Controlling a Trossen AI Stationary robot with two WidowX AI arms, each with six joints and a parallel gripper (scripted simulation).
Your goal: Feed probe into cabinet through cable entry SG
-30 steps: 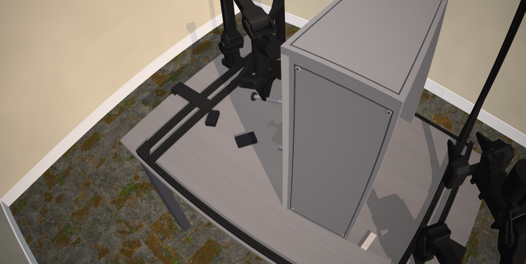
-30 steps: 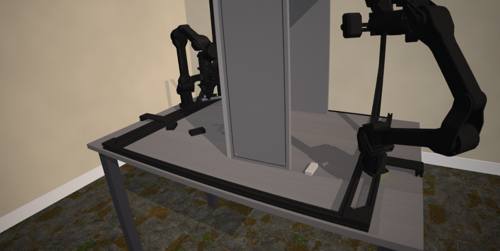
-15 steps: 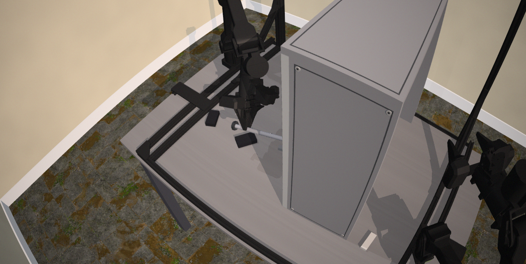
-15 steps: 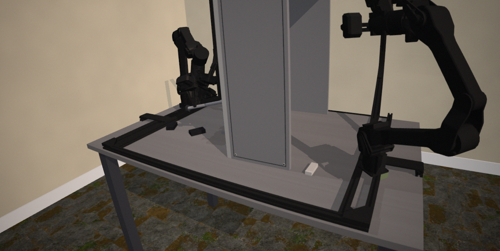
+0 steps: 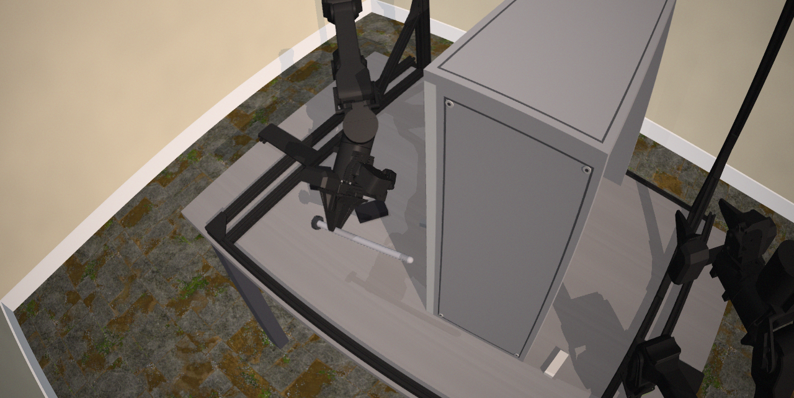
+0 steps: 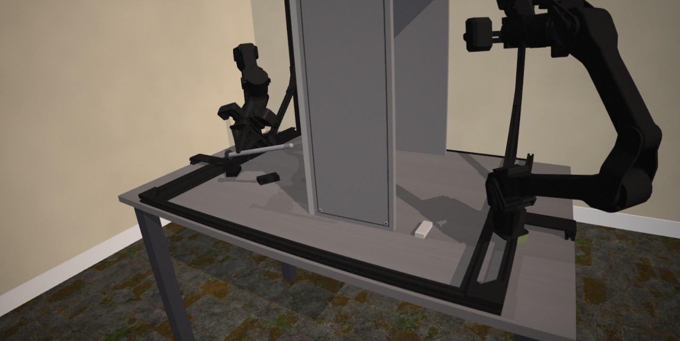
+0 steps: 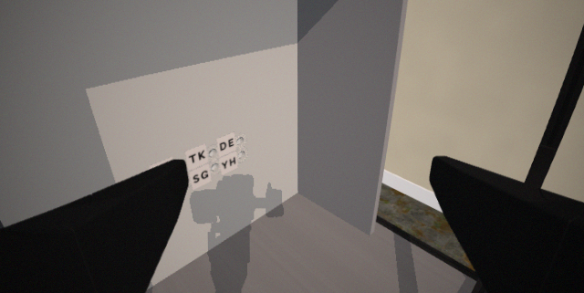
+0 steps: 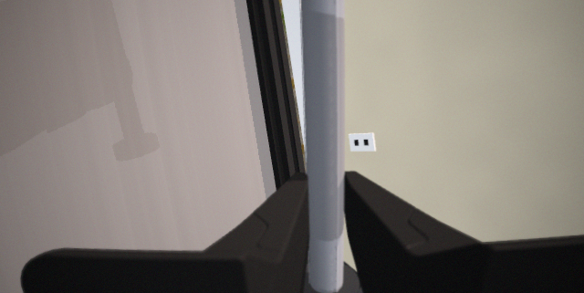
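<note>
In the top view, the right gripper point(image 5: 332, 227) point(image 6: 238, 150) point(image 8: 325, 184) is reaching down at the left of the scene, its fingers clamping the pale probe point(image 5: 369, 243) point(image 6: 261, 150) point(image 8: 325, 101) close to the dark stop nut point(image 5: 317, 222) point(image 6: 228, 154) point(image 8: 350, 277). The probe is pointing its white tip toward the cabinet point(image 5: 510, 217) point(image 6: 347, 101) point(image 7: 347, 83), wholly outside it. A black block point(image 5: 371, 211) point(image 6: 267, 178) is lying on the tabletop point(image 5: 266, 217) point(image 6: 213, 201) point(image 7: 283, 247) point(image 8: 196, 101) behind the probe. At the far right, the left gripper point(image 5: 700, 209) point(image 6: 482, 15) point(image 7: 309, 170) is standing with its fingers apart.

In the exterior view, the probe is hanging above the tabletop, its tip sitting slightly higher than the nut end. A white block point(image 5: 555, 363) point(image 6: 423, 229) is lying to the right of the cabinet.

In the left wrist view, the widely parted fingers are framing the cabinet's inside, with nothing resting between them. Labels TK, DE, SG and YH are marking small round entries; the SG label point(image 7: 201, 175) is sitting at lower left, just beside its entry point(image 7: 214, 168).

In the right wrist view, both fingers are gripping the probe's shaft, and the nut is partly showing behind them at the bottom. A wall plate point(image 8: 361, 141) is showing right of the shaft.
</note>
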